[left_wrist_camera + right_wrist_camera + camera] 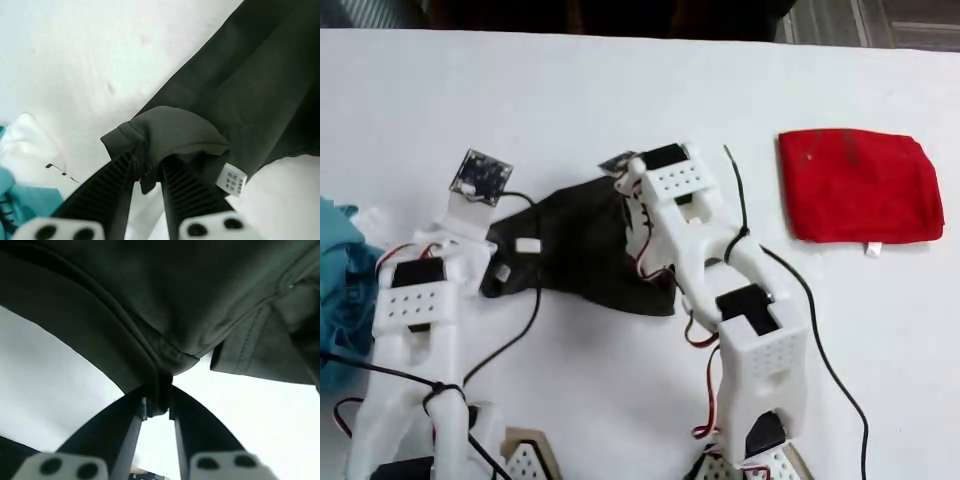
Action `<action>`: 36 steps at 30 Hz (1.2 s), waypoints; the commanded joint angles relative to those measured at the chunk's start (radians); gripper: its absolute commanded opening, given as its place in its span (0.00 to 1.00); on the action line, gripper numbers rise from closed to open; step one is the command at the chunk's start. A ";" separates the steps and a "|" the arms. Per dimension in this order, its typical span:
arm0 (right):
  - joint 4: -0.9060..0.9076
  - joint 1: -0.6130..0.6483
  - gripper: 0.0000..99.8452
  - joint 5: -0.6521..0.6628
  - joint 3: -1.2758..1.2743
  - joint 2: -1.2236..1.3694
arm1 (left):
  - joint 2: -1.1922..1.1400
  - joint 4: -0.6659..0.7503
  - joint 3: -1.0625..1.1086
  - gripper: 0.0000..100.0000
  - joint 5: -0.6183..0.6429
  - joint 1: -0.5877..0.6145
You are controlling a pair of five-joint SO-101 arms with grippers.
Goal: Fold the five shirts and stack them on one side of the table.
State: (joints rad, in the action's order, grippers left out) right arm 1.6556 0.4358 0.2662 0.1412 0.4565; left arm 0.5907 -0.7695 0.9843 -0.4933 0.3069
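Observation:
A black shirt [582,250] lies crumpled in the middle of the table between both arms. My left gripper [147,172] is shut on a bunched corner of the black shirt [240,95], close to its white label [233,181]. My right gripper [158,407] is shut on a seamed edge of the black shirt [165,295], which hangs above it. In the high view the left gripper [500,262] sits at the shirt's left edge and the right gripper [638,210] at its right side. A folded red shirt [858,185] lies at the right. A teal shirt [340,285] is heaped at the left edge.
The white table [570,90] spreads wide behind the arms. Black cables [820,350] trail from both arms across the near table. A white garment edge [27,145] with teal cloth [15,205] lies beside the left gripper.

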 commanded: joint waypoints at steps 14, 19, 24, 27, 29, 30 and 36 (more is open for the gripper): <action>0.021 0.005 0.07 0.003 -0.072 -0.004 | 0.000 0.012 -0.007 0.03 0.002 -0.012; 0.005 0.008 0.13 0.002 -0.072 -0.004 | 0.000 0.012 -0.007 0.03 0.002 -0.014; 0.005 0.008 0.16 0.002 -0.072 -0.004 | 0.000 0.012 -0.007 0.03 0.002 -0.014; 0.007 0.008 0.15 0.002 -0.072 -0.004 | 0.000 0.012 -0.007 0.03 0.002 -0.014; 0.010 0.010 0.15 0.002 -0.074 -0.004 | 0.000 0.012 -0.007 0.03 0.002 -0.014; 0.010 0.015 0.15 0.003 -0.077 -0.004 | 0.000 0.012 -0.007 0.03 0.002 -0.014; -0.016 0.070 0.15 0.003 -0.081 0.022 | 0.000 0.012 -0.007 0.03 0.002 -0.014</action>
State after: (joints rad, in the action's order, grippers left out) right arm 1.6556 0.4803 0.2662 0.0568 0.4657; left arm 0.5907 -0.7695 0.9843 -0.4933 0.3007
